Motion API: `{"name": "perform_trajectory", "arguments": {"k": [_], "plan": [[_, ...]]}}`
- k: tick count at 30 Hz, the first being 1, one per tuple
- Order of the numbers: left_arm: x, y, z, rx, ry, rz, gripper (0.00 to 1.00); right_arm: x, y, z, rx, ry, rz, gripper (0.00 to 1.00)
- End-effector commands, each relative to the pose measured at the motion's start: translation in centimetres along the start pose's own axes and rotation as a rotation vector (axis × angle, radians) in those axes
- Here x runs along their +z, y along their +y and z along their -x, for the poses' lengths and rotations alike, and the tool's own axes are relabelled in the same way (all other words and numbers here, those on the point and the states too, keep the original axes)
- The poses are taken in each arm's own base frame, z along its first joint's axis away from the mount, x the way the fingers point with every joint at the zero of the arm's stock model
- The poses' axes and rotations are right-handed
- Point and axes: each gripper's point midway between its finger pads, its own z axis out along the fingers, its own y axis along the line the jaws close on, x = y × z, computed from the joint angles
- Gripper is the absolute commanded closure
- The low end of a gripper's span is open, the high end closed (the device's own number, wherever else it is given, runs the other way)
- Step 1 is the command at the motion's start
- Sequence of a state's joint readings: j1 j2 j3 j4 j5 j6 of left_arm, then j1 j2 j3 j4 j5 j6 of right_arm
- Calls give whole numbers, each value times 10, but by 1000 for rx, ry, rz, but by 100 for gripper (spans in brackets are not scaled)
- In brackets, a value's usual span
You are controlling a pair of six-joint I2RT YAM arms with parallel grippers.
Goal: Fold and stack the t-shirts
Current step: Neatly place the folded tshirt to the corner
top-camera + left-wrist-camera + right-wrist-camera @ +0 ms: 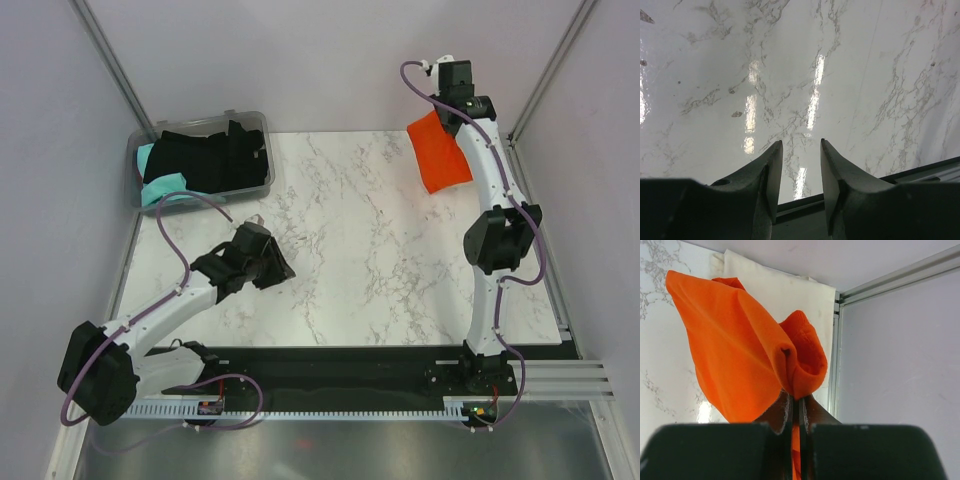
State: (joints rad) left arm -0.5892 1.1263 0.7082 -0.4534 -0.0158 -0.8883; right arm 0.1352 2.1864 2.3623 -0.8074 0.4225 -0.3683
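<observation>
Right tool [796, 401] clamped on bunched orange-red t-shirt [740, 350], cloth draping ahead of it. Cream-white t-shirt [785, 295] just beyond, apparently flat. Left tool [801, 150] part-open, holding nothing, over marble worktop [840, 75].

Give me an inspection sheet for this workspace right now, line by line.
surface: glossy marble table.
job's things: orange shirt hanging from right gripper at the far right corner; cream shirt lying at that corner; black shirts and teal shirt in bin.
clutter: nothing seen besides the bin, far left.
grippers: left gripper open over bare table; right shut on orange shirt.
cables: purple cables along both arms.
surroundings: pale walls, metal frame posts.
</observation>
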Motion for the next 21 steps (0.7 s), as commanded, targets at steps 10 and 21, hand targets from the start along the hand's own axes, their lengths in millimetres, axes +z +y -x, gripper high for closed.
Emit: {"name": "perform_trajectory", "arguments": {"k": [10, 21], "plan": [[1, -20, 17, 39, -16, -60, 57, 26, -34, 18, 72, -89, -71, 100], [15, -29, 21, 54, 27, -48, 57, 75, -40, -6, 111, -63, -88, 100]]}}
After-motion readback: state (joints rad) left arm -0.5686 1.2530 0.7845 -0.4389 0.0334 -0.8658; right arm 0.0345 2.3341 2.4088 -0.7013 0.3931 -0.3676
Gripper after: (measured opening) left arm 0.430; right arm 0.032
